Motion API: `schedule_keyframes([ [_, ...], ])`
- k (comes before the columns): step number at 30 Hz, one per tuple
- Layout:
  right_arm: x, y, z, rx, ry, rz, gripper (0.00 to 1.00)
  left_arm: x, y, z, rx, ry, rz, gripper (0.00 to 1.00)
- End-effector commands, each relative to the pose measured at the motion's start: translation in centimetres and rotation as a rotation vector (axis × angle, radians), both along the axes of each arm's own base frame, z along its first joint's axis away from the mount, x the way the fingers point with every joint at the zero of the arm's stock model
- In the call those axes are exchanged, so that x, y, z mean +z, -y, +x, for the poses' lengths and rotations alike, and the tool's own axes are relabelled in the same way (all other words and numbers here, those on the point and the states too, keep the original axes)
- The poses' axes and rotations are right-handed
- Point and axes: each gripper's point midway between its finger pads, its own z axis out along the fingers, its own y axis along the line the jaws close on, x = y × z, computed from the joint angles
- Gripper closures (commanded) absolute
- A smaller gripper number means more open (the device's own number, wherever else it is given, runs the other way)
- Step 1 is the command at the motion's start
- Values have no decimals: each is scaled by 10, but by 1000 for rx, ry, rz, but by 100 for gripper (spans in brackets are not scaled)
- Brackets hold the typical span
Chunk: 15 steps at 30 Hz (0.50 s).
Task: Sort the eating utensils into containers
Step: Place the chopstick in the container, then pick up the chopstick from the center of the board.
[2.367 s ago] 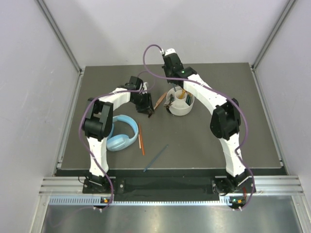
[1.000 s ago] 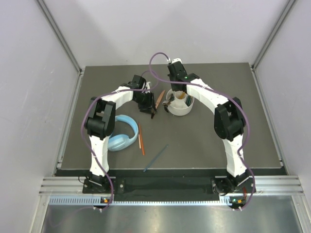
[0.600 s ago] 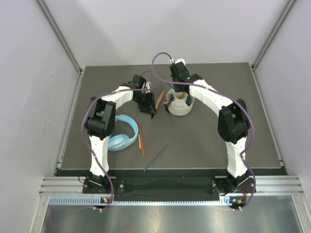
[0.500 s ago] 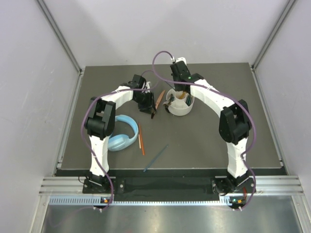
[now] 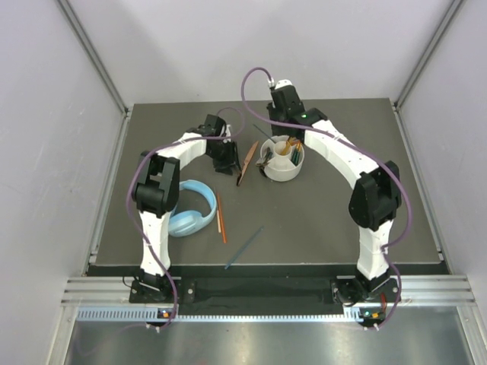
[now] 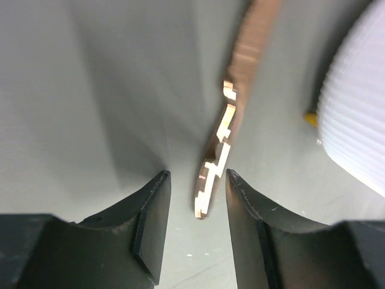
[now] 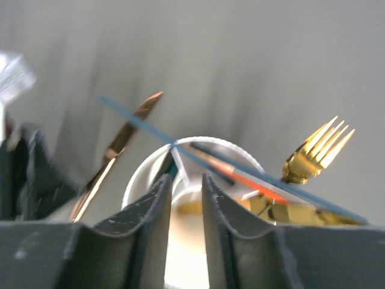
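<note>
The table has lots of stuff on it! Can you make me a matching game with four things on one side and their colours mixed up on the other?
Things:
1 headphones
2 fork
3 holder
4 chopstick beside the headphones

Colours:
A white
B gold
C light blue
D orange

Pairs: 1-C, 2-B, 3-A, 4-D

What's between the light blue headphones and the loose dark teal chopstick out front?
Thin orange chopsticks, possibly a pair together, beside the light blue headphones; otherwise bare dark mat up to the dark teal chopstick. Top view shows it.
</note>
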Motion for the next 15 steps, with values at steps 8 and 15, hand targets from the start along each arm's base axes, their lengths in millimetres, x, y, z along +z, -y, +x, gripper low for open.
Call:
schedule_keyframes([
  [8,95,-27,-90,215,-39,234,69,71,-32,43,143,162,25,52],
  [15,99,-33,-144,354,-207,216,67,91,-59,44,233,191,80,51],
])
